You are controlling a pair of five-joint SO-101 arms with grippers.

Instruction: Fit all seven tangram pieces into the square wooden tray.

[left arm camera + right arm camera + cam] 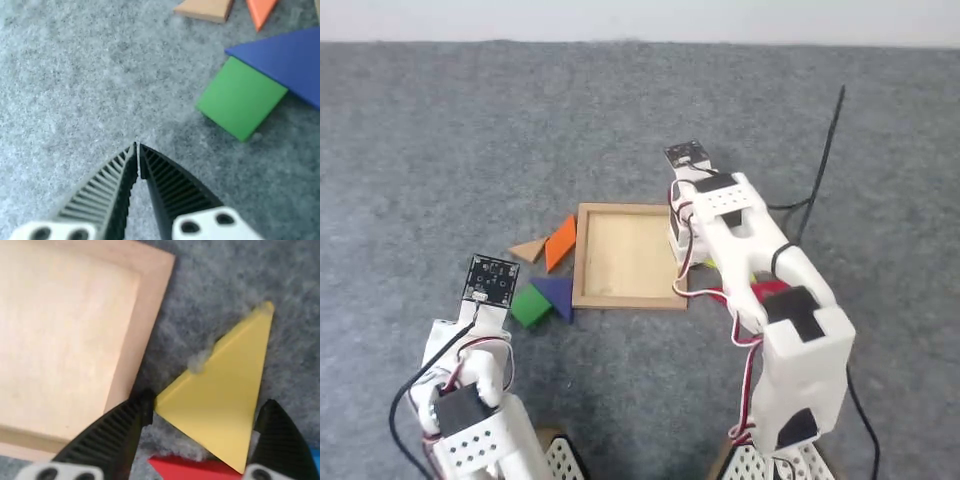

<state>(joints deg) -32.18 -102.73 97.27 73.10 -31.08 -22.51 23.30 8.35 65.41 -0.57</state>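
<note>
Right jaws: wide open, holding nothing, set down astride the yellow triangle (225, 405). One finger (115, 432) stood at the triangle's corner nearest the tray, the other finger (277, 437) just off its opposite edge. Whether either was touching the piece could not be told.

The yellow triangle lay flat on the table, just beside the outer rim of the square wooden tray (145, 325), on the side toward the table's right edge. A red piece (185, 469) lay against it on the near-edge side.

Left jaws: shut on nothing, tips low over bare table. Green square (240, 97) and blue triangle (290, 57) lay touching each other nearby. Orange piece (260, 10) and tan triangle (205, 9) lay beyond them. All four were on the tray's other side, toward the table's left edge.

The tray sat about mid-table, with no piece in it.

Judged step: first pick, with the yellow triangle as target. The next move calls for closing on its edges without sliding it under the rim, then lifting it over the rim and turning it to seat in a tray corner.
</note>
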